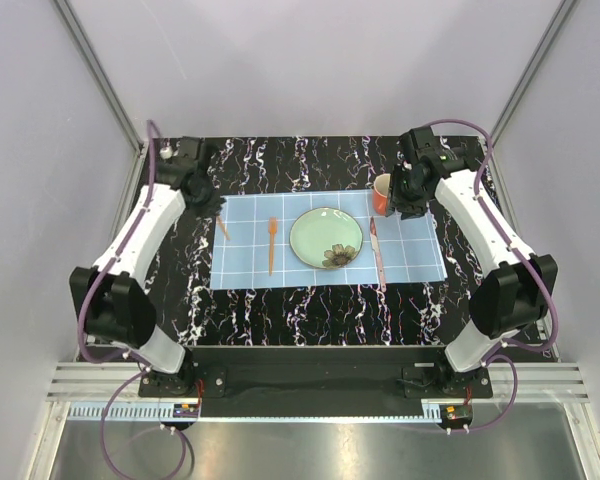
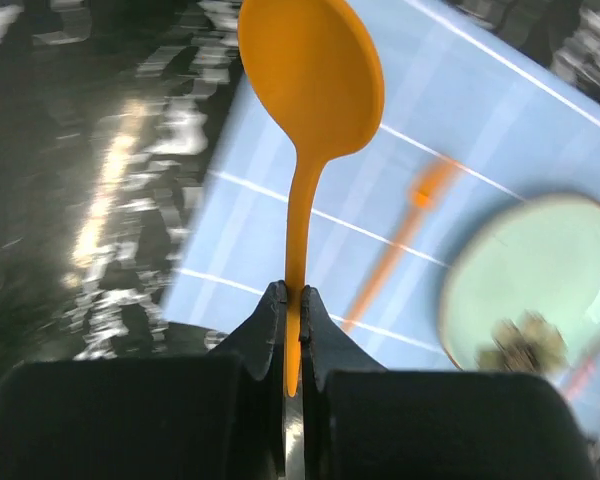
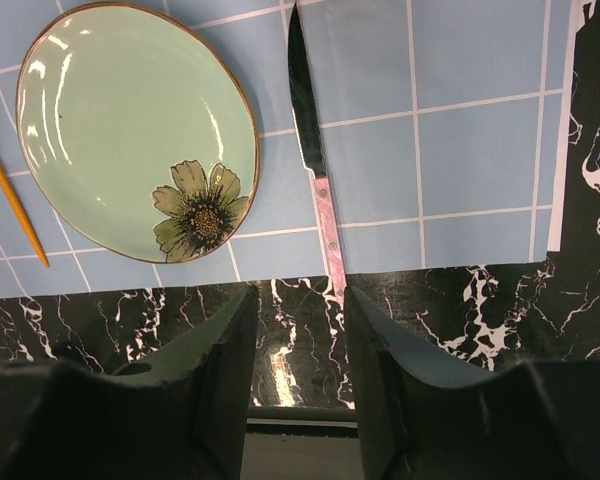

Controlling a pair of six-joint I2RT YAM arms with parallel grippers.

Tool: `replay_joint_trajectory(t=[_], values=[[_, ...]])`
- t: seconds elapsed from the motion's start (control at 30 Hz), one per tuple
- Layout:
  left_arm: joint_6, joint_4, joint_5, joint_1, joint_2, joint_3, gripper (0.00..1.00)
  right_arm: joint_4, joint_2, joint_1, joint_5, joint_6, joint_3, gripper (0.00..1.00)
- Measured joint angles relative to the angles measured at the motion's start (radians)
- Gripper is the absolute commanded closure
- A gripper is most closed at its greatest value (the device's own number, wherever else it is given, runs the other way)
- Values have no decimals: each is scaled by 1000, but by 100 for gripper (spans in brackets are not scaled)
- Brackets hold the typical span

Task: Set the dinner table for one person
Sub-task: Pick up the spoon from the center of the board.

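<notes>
Bench (image 1: pixel 280 160): glossy, hard, likely slick; spreads under and around the plate (image 1: pixel 327 238).
Left tool (image 2: pixel 292 300): pinches the orange spoon (image 2: pixel 310 80) at its handle end, left of plate.
Spoon: we judge it light, stiff, slippery.
Right tool (image 3: pixel 300 310): spread, empty, right of plate.

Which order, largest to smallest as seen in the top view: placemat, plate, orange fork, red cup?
1. blue placemat
2. green plate
3. Unranked: the orange fork is longer but thin; the red cup is wider but partly hidden by the right arm.
</notes>
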Motion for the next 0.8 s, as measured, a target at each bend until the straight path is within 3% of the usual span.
replay_joint_trajectory(t=[0.43,0.8], values=[[79,-42,248,-462,404,320,100,26,3,-16,4,29,-1,54],[132,-100,343,-584,597,648,100,42,-36,-60,29,53,-74,54]])
